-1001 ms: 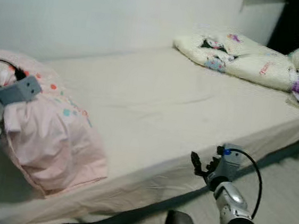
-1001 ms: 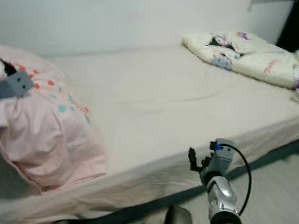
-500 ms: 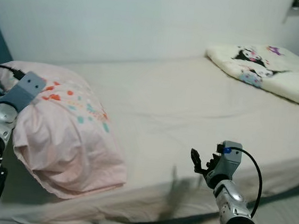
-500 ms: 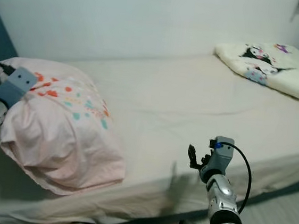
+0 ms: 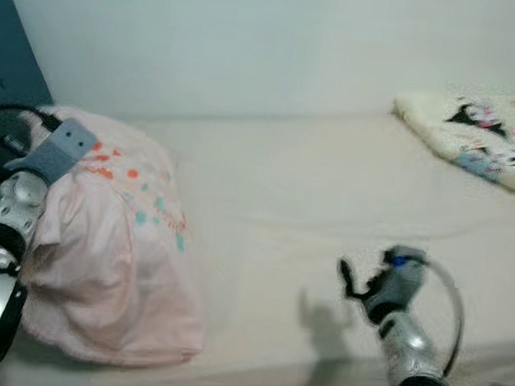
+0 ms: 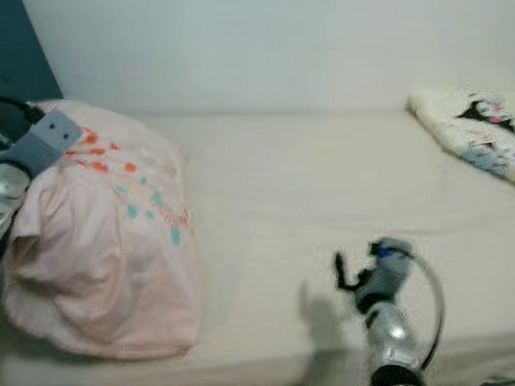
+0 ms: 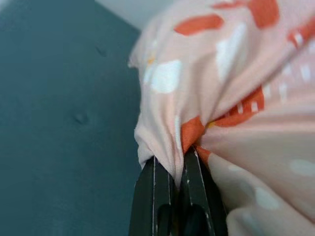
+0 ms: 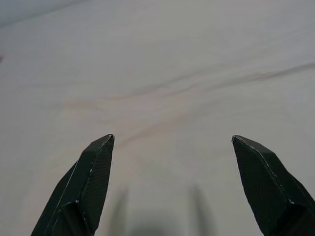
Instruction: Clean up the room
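Note:
A pink pillow with coloured dots lies at the left end of the bed, by the dark teal headboard. My left gripper is shut on a bunched fold of the pillow's cloth, close to the headboard. My right gripper hangs open over the bare cream sheet near the bed's front edge, with nothing between its fingers; it also shows in the head view as the right gripper.
A folded cream blanket with cartoon prints lies at the bed's far right end. A pale wall runs behind the bed. The bed's front edge is just below me.
The whole picture has shifted: the camera turned left, bringing the headboard into view and pushing the blanket toward the right edge. My left gripper still holds the pillow; the right stays open.

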